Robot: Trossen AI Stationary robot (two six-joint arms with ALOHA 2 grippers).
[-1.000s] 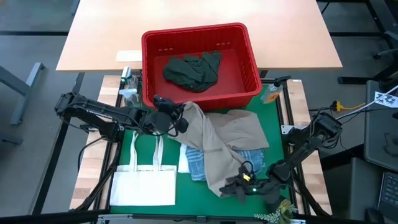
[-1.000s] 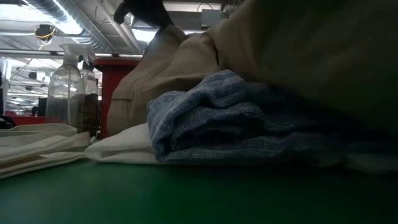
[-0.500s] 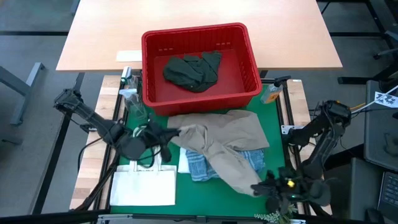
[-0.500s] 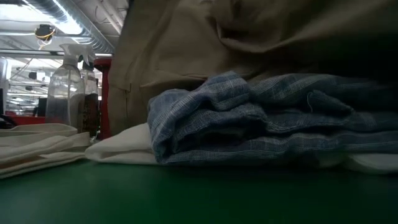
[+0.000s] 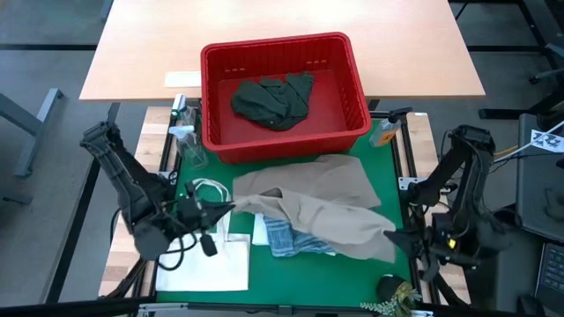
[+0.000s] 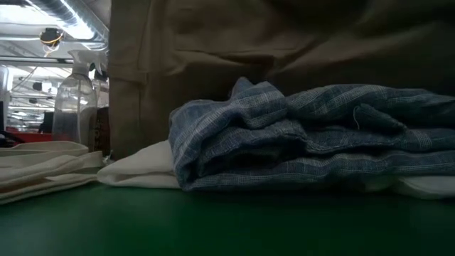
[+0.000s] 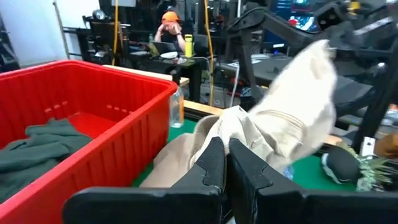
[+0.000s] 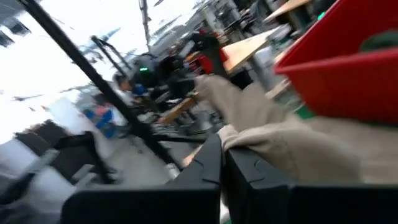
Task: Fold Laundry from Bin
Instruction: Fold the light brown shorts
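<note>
I am seeing left end effector [image 5: 225, 209] and right end effector [image 5: 394, 235] pinching beige garment [image 5: 322, 202] | dark green garment [image 5: 271, 99] lying in red bin [image 5: 352, 84] | no legible writing.

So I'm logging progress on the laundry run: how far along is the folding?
Early to midway. Done: a blue-and-white striped piece lies folded on the green mat. In hand: the left gripper and right gripper are each shut on an edge of the beige garment, which is stretched between them above the striped piece. Left: folding that garment, then the dark green garment lying in the red bin.
</note>
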